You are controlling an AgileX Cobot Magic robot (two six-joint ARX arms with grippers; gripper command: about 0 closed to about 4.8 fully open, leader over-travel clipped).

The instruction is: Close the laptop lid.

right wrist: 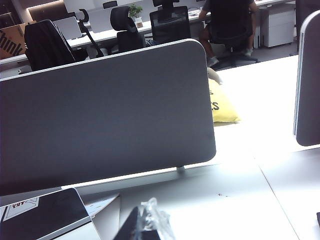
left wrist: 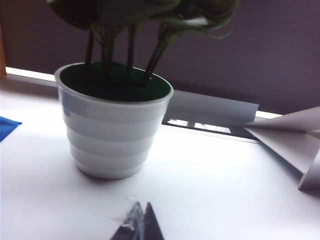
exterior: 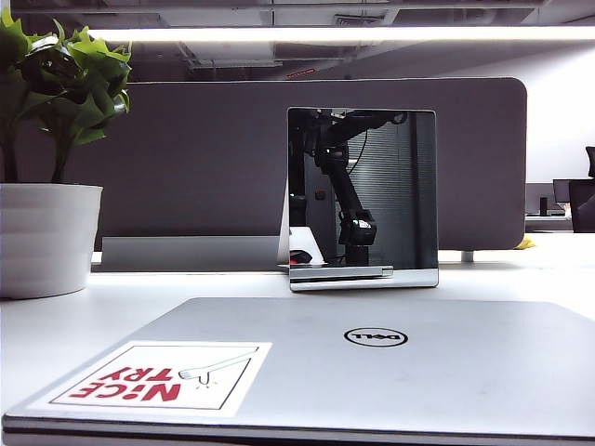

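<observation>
the laptop lid (exterior: 372, 372) already lies flat across the lower frame, so closing looks finished; left gripper (left wrist: 140, 225) and right gripper (right wrist: 145, 222) show only tips, spread untellable

One laptop lid (exterior: 372, 372), shut flat on its base in the exterior view; one oval logo (exterior: 376, 336) and one white sticker (exterior: 163, 376) on it; one mirror-like panel (exterior: 363, 190) on a stand; one white pot (exterior: 46, 237) with one green plant (exterior: 60, 79); two grey partition screens (exterior: 204, 167); one white tabletop (exterior: 121, 302); two tools, the left tool (left wrist: 140, 225) near the pot in its wrist view, the right tool (right wrist: 145, 225) low before the partition, jaws of neither readable; one yellow bag (right wrist: 220, 102).
</observation>
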